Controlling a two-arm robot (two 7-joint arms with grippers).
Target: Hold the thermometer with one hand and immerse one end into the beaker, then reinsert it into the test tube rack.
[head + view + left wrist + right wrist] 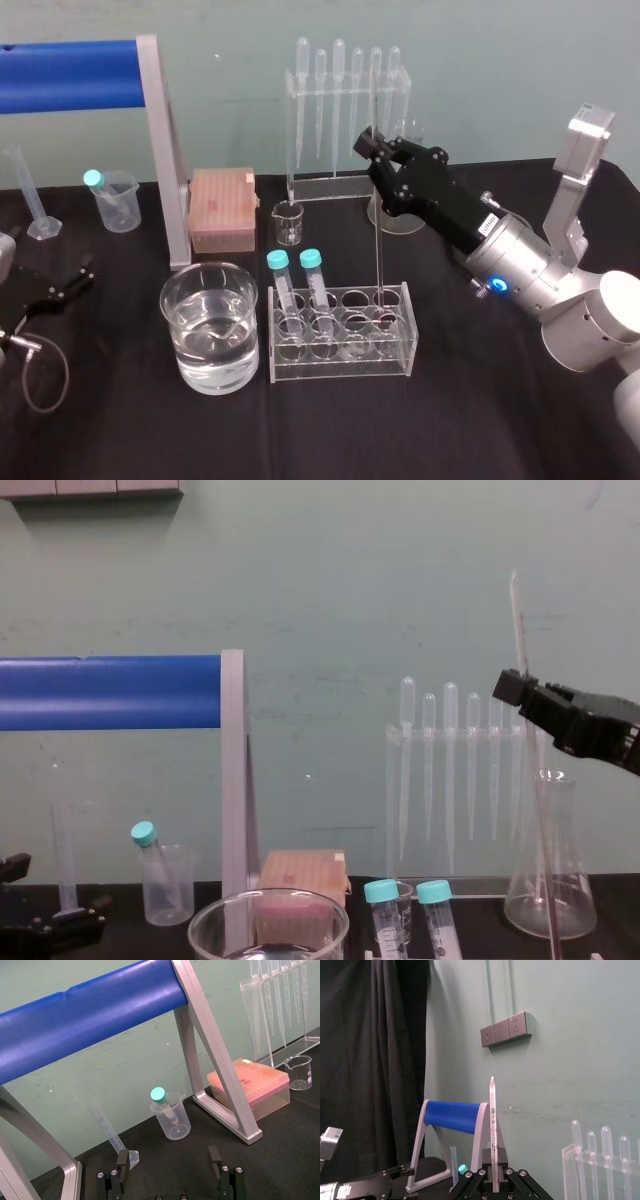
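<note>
Thermometer (378,240), pinched between the right gripper's (366,145) fingers, stands in the test tube rack (340,370); it is best lowered straight down, kept vertical. Left gripper (168,1156) lies parked, fingers spread.

Beaker (180,300) left of tube rack (340,366), just beside. Thermometer (379,260) upright in rack's back row. Box (222,208) behind beaker; pipette stand (330,188) behind rack.
</note>
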